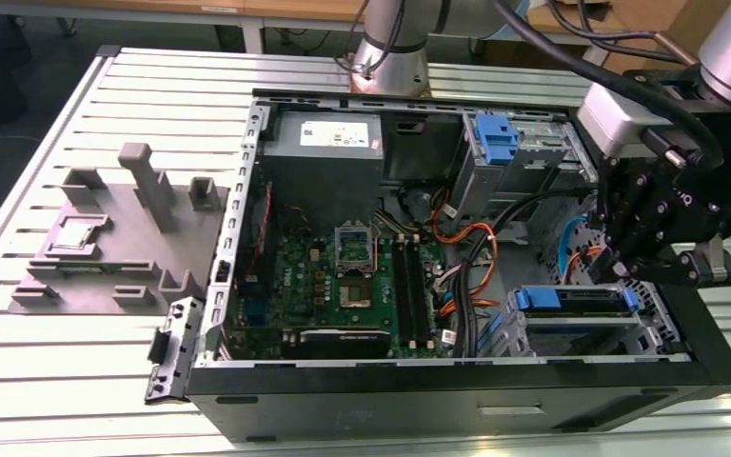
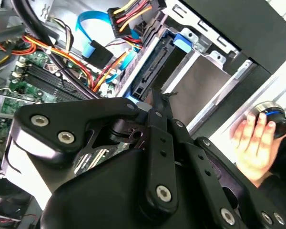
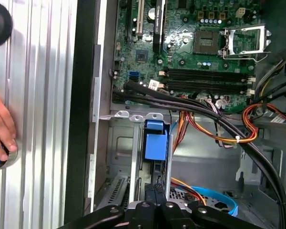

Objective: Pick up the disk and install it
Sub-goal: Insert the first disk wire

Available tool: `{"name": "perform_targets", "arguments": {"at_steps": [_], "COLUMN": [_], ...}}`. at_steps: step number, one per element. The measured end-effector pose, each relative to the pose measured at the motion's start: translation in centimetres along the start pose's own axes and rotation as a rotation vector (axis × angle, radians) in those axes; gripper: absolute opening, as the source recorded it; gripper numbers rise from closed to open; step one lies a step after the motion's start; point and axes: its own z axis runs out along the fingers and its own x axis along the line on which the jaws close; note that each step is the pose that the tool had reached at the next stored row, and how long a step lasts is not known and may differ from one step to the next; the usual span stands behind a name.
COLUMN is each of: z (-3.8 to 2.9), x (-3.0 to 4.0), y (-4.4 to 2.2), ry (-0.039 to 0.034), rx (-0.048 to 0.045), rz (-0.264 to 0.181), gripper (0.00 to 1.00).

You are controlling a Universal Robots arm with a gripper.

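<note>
On the slatted metal bench (image 1: 125,362) the open computer case (image 1: 467,400) lies on its side, motherboard (image 1: 340,276) up, and I've got the arm hanging over its drive-cage end, toward the exterior view's right. Power supply box (image 1: 325,143) sits at the far end, and a blue bracket (image 1: 498,138) is on the upper cage beside it. Down in the lower cage (image 1: 651,314) I can see the disk (image 1: 571,301), blue rails at both ends, standing on edge in its bay just below my claw (image 1: 630,271). From the second wrist view the claw's black linkage blocks the tips, so though it's shut I cannot tell whether it's pinching anything. A person's hand (image 2: 255,143) rests on a knob on the bench outside the case wall.

My read: the seating step is in hand, or just finished. Any further move calls for care around the orange and black cables (image 3: 214,129) that crowd the cage, and a straight push down along the rails.
</note>
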Motion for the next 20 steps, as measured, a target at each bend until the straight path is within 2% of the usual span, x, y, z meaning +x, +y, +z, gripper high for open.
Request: {"name": "perform_targets", "arguments": {"at_steps": [3,11,20], "z": [0.01,0.05,0.05], "x": [0.0,-0.01,-0.53], "y": [-0.02,-0.05,-0.71], "ry": [-0.0003,-0.0022,-0.0023], "rx": [0.001,0.0067,0.0072], "rz": [-0.02,-0.139,-0.148], "gripper": [0.12,0.12,0.12]}}
